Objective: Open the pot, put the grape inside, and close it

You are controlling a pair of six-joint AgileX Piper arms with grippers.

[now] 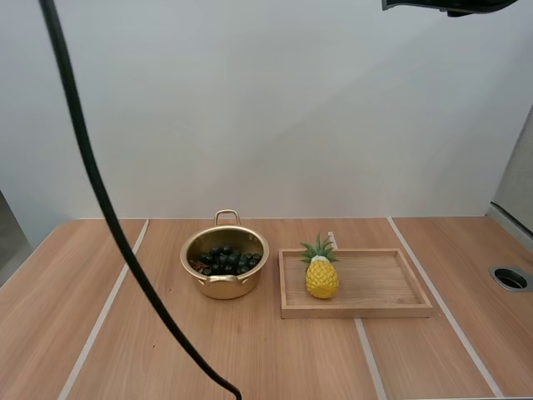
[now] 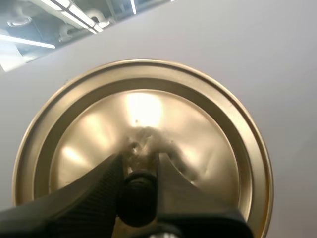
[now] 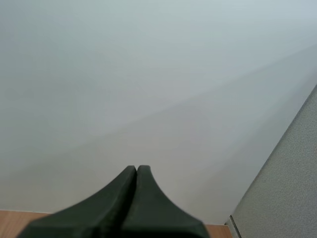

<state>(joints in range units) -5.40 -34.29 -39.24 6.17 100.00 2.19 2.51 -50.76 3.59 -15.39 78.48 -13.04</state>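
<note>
**No words to read**

I find no words, numbers, labels or signs that I can read. The pot [image 1: 223, 287], the lid [image 2: 198, 129], the wooden tray [image 1: 375, 279] and the pineapple [image 1: 321, 279] all look plain to me.

End effector [image 2: 139, 158] apparently hides lid [image 2: 148, 106] rim partly.

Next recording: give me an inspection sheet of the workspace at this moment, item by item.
surface: wooden table with pale strips across it and a round port near its right edge.
job's things: gold pot open, grapes inside; lid off the pot, held by its knob.
clutter: wooden tray right of the pot, pineapple upright on it.
hands: left hand shut on the lid's knob; right hand shut on nothing.
cables: a black one across the high view, passing left of the pot.
surroundings: plain white wall behind the table.
</note>
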